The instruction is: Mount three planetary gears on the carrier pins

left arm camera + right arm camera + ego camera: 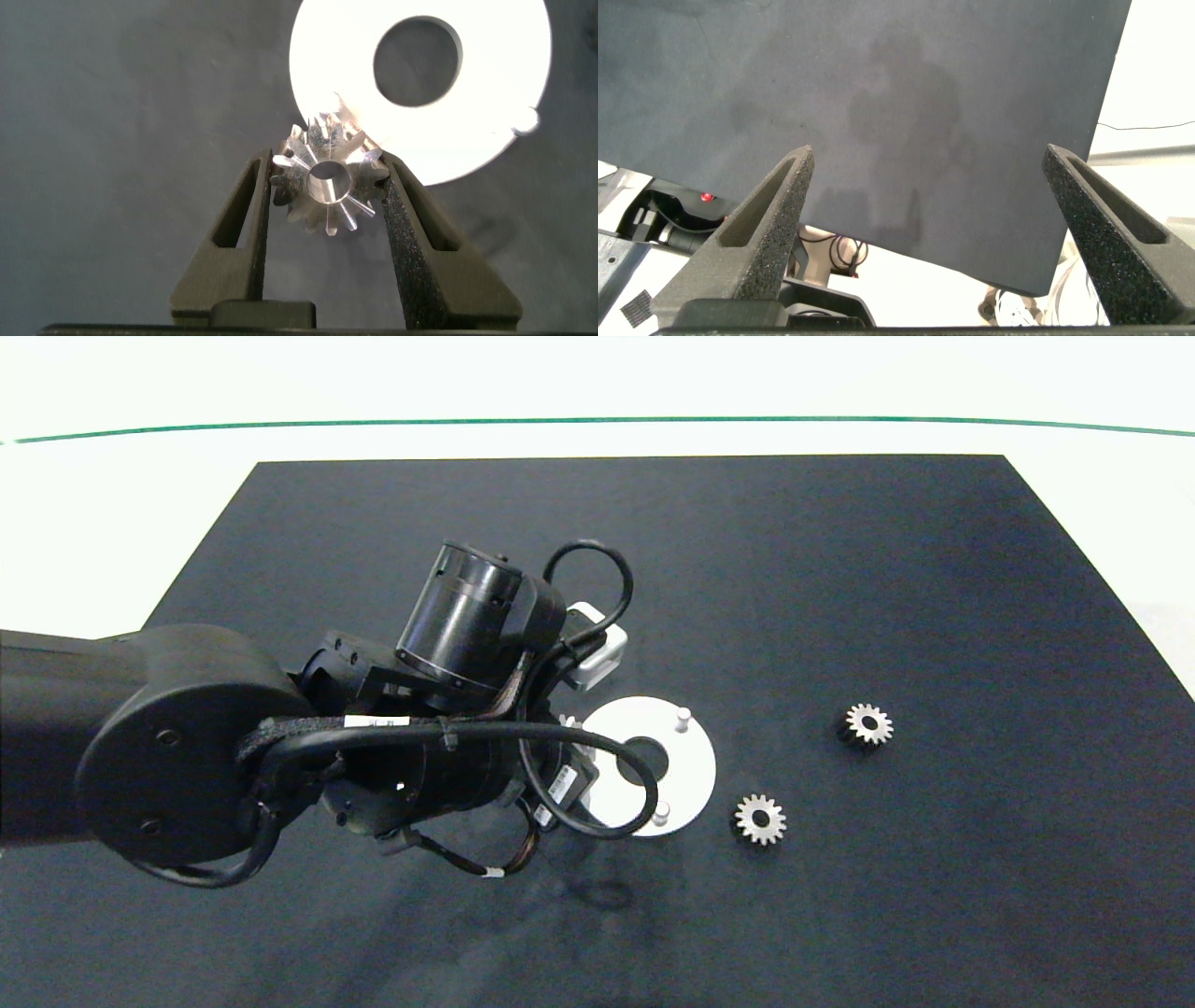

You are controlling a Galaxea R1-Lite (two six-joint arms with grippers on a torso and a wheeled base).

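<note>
Mat (pixel 840 569): a dark sheet covering most of the pale table, with everything else resting on it.
Left arm (pixel 187 747): reaches in from the left edge of the head view and ends over the left side of the white disc, hiding that part of it.
White disc (pixel 686 770): lies flat near the mat's middle, with a large centre hole.
Left gripper (pixel 327 187): its two fingers are clamped on one silver gear (pixel 325 182), held at the edge of the disc.
Right gripper (pixel 929 201): fingers spread wide with nothing between them, hanging above the bare mat near its edge, out of the head view.
Loose planetary gears: one (pixel 759 819) lies just to the right of the disc, the other (pixel 868 723) farther right; both flat on the mat.
Carrier pins: two upright pegs show bare, one at the far side (pixel 682 717), one at the near side (pixel 661 815); any third is hidden under the arm.
</note>
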